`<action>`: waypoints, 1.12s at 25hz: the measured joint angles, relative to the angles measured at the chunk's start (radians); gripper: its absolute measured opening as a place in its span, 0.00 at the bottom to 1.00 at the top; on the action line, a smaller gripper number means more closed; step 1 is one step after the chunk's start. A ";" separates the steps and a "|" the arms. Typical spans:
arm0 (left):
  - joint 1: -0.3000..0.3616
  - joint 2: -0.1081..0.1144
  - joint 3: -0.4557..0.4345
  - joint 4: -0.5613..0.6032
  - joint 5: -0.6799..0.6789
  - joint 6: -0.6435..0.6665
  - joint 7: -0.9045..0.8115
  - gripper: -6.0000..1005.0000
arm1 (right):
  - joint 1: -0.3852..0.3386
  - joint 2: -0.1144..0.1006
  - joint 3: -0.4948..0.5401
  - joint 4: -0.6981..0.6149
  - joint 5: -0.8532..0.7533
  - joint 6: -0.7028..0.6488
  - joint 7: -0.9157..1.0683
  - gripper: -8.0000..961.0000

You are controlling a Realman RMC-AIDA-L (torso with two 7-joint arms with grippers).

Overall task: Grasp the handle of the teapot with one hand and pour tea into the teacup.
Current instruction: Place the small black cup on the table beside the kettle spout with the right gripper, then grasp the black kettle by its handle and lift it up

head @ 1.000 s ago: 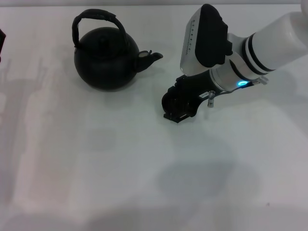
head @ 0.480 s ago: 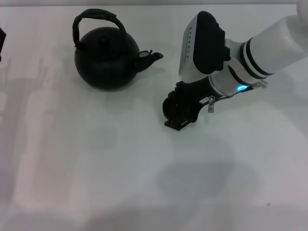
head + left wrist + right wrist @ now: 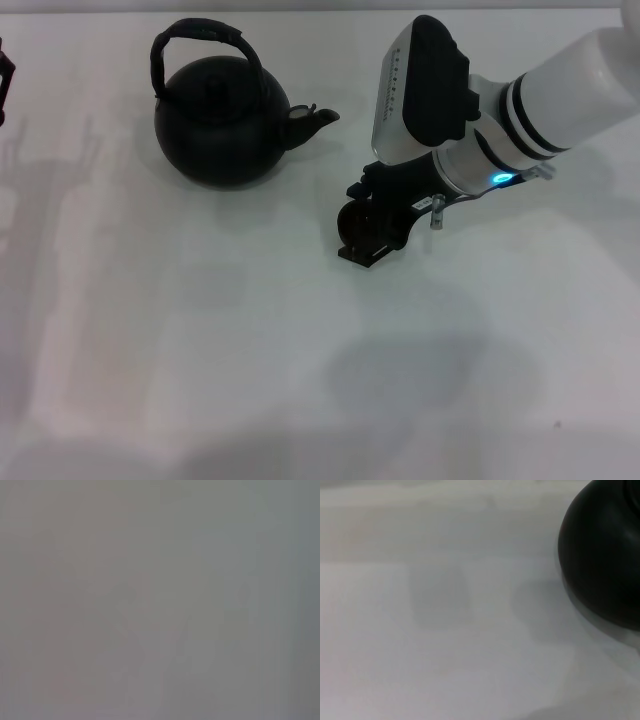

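The matte-black teapot (image 3: 220,125) stands on the white table at the back left, its short spout (image 3: 312,120) pointing right. Its arched handle (image 3: 198,38) stands upright over the lid, with nothing holding it. My right gripper (image 3: 358,222) is low over the table, right of and nearer than the spout, open around a small dark round teacup (image 3: 352,224). The teapot's round black body also shows in the right wrist view (image 3: 602,555). My left gripper (image 3: 3,75) is only a dark sliver at the left edge, parked.
The white table (image 3: 200,350) stretches bare in front of the teapot and the gripper. The left wrist view shows only plain grey.
My right gripper has turned slightly and shifted a little nearer. The teapot has not moved.
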 joint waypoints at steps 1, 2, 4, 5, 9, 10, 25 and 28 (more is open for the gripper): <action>0.000 0.000 0.000 0.000 0.000 0.000 0.000 0.83 | 0.000 -0.001 0.000 -0.001 0.002 0.000 0.000 0.91; 0.000 0.000 0.000 0.000 0.000 0.000 0.000 0.83 | 0.000 -0.001 0.001 -0.001 0.003 0.000 0.000 0.91; 0.000 0.000 0.000 0.000 0.000 0.000 0.000 0.83 | -0.001 -0.001 0.001 -0.004 0.012 -0.001 -0.001 0.91; 0.000 0.000 0.000 0.000 0.000 0.000 0.000 0.83 | -0.002 -0.002 0.002 -0.006 0.019 -0.002 -0.001 0.91; 0.000 0.001 0.000 0.001 0.000 0.000 0.000 0.83 | -0.012 -0.002 0.025 -0.011 0.052 -0.007 -0.023 0.91; 0.000 0.001 0.000 0.002 0.000 0.000 0.000 0.83 | -0.016 -0.003 0.040 -0.011 0.061 -0.010 -0.032 0.91; 0.000 0.001 0.000 0.003 0.000 0.000 0.000 0.83 | -0.091 -0.006 0.353 0.056 0.192 -0.045 -0.108 0.90; 0.000 0.001 0.000 0.003 0.000 0.000 0.000 0.83 | -0.110 -0.012 0.498 0.111 0.265 -0.078 -0.152 0.90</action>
